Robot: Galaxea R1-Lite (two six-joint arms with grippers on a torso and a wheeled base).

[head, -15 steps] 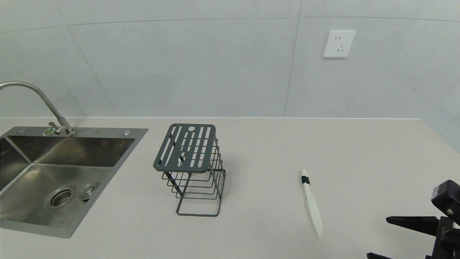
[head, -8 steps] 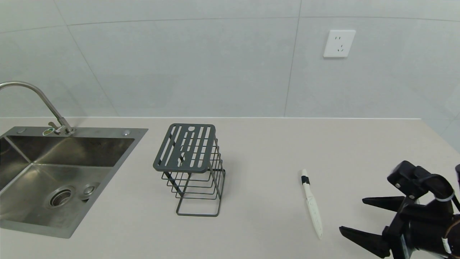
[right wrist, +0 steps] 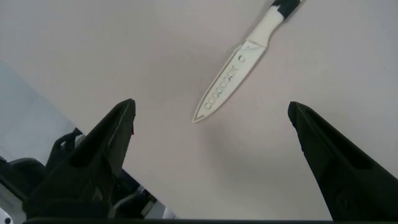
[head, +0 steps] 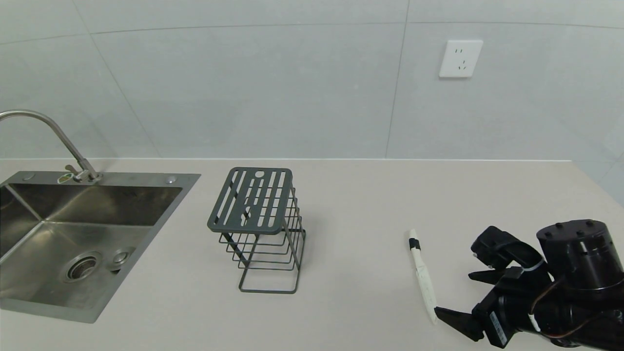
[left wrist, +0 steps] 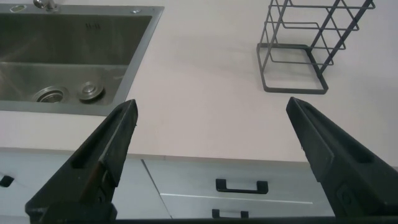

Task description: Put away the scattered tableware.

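The knife (head: 422,275) lies flat on the counter (head: 360,214), at about 4 o'clock from the slotted rack (head: 258,224) and well apart from it. Its handle end points to 12 o'clock and its tip to about 5 o'clock. It is slim and white, with a dark band near the end of the handle.

We judge it light and stiff, so weight should be no trouble. It sits low against the counter, though, and looks smooth, so it may skid or turn when the fingers close. We would take it by the handle, just on the blade side of the dark band and across its narrow width. That keeps the pads off the thin blade, which could chip or slip if pinched.

The right claw (head: 457,294) is spread wide and holds nothing. It hangs just beside the knife's tip, at about 4 o'clock from the knife, and in its wrist view the blade (right wrist: 230,81) lies between the two fingers without touching either. The left claw (left wrist: 211,104) is also spread wide and holds nothing, over the counter's near edge, with the sink (left wrist: 74,62) at about 10 o'clock from it.
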